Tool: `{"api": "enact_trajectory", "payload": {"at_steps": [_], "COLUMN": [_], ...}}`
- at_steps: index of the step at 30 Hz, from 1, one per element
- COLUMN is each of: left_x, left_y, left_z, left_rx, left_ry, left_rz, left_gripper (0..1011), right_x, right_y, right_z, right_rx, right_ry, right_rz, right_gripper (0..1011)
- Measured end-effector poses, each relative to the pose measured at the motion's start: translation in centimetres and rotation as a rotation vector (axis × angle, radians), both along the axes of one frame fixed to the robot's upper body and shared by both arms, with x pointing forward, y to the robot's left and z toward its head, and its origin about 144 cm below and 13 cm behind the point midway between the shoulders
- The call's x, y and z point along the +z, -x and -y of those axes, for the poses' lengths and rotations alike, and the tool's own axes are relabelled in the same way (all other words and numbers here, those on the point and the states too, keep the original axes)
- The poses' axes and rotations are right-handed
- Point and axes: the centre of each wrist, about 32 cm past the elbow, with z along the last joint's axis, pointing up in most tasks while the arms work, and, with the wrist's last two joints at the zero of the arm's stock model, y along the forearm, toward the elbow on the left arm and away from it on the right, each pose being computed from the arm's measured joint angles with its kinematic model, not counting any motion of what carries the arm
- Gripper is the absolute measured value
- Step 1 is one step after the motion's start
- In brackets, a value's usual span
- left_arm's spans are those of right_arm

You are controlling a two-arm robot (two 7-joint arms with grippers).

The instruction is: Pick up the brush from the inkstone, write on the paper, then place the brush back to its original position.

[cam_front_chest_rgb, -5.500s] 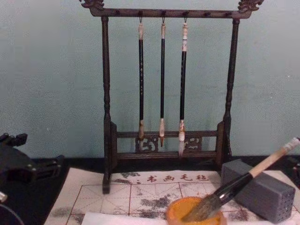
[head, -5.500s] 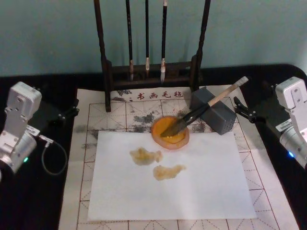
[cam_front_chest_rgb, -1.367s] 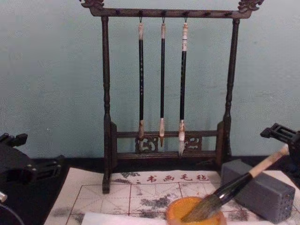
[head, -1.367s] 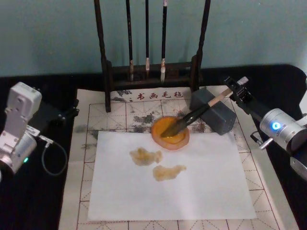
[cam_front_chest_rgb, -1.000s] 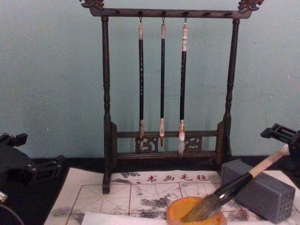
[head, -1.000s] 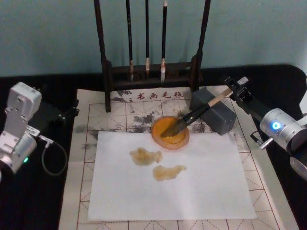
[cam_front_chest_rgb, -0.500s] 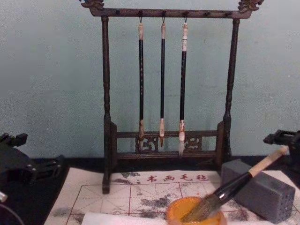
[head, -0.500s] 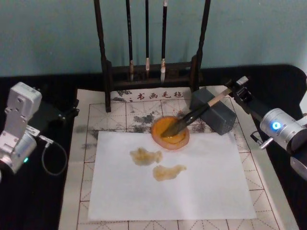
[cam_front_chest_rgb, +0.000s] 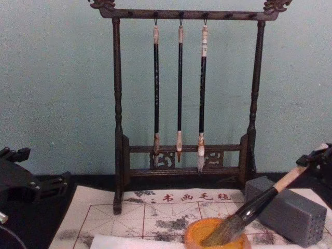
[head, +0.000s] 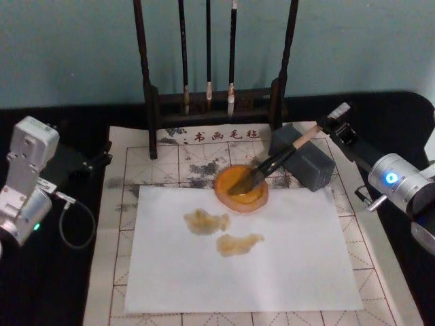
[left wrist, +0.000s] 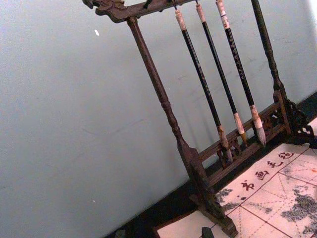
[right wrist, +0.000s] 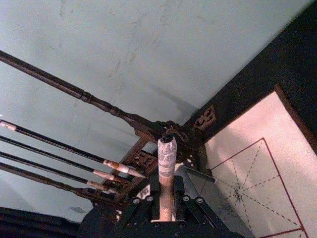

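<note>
Right gripper (head: 332, 127) clamps brush (head: 280, 157) top — tuft in inkstone (head: 253, 199); left gripper (head: 94, 162) parked far-left.

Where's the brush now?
The brush sits right of centre in the head view: tuft in the inkstone, handle over the grey block, end in the right gripper.

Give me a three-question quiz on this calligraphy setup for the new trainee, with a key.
1. True or false: the brush has its tuft in the inkstone.
2. Which pincer holds the brush's handle end? A) left B) right C) neither
3. Fill in: ___ thin brushes hang on the rack.
Key: 1 true. 2 B: the right pincer; the left pincer sits parked far left. 3 three.
</note>
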Motion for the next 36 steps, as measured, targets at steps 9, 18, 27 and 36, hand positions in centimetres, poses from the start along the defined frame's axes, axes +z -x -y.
{"api": "enact_trajectory", "payload": {"at_steps": [9, 18, 27, 36], "left_x": [0.0, 0.0, 0.0, 0.0], "left_y": [0.0, 0.0, 0.0, 0.0], "left_z": [0.0, 0.0, 0.0, 0.0], "left_rx": [0.000, 0.000, 0.000, 0.000], "left_ry": [0.000, 0.000, 0.000, 0.000], "left_rz": [0.000, 0.000, 0.000, 0.000], "left_gripper": [1001, 1001, 1001, 1001], "right_x": [0.0, 0.2, 1.0, 2.4], "right_y": [0.0, 0.0, -0.2, -0.1], "right_z": [0.0, -0.1, -0.2, 0.2], "right_rx": [0.000, 0.004, 0.007, 0.034], "right_ry": [0.000, -0.003, -0.004, 0.083], "right_rz": [0.000, 0.014, 0.065, 0.216], "right_gripper": [182, 182, 182, 182]}}
